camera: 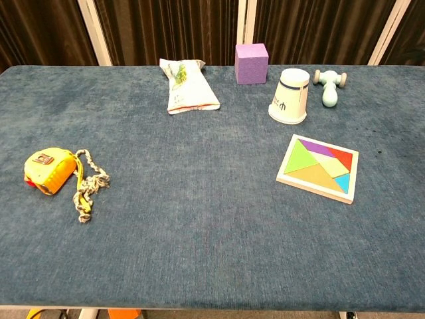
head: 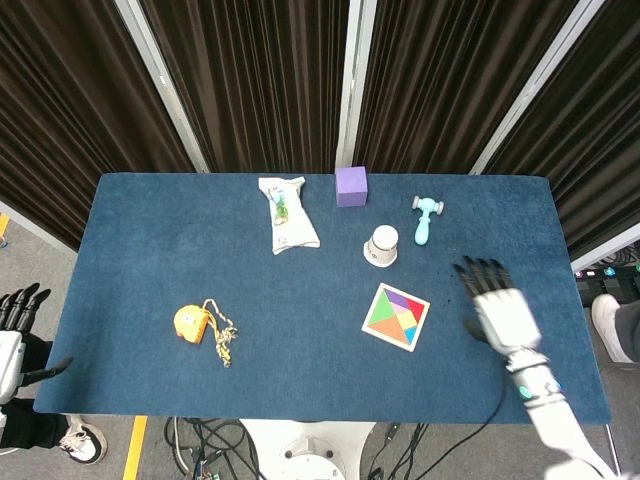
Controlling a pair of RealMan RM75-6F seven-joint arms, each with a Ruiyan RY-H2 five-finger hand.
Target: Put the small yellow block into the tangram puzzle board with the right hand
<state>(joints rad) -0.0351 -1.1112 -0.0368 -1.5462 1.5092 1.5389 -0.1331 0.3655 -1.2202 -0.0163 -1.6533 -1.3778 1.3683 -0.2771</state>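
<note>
The tangram puzzle board (head: 395, 317) (camera: 319, 167) lies flat on the blue table, right of centre. The small yellow block (camera: 333, 167) sits inside it among the other coloured pieces, flush with them. My right hand (head: 502, 310) hovers to the right of the board, apart from it, open with fingers spread and holding nothing; the chest view does not show it. My left hand (head: 12, 330) hangs off the table's left edge, open and empty.
A white cup (head: 381, 245) (camera: 289, 97) and a light blue toy hammer (head: 427, 217) (camera: 330, 84) stand behind the board. A purple cube (head: 351, 185), a snack bag (head: 286, 214) and a yellow tape measure (head: 193, 322) with cord lie further left.
</note>
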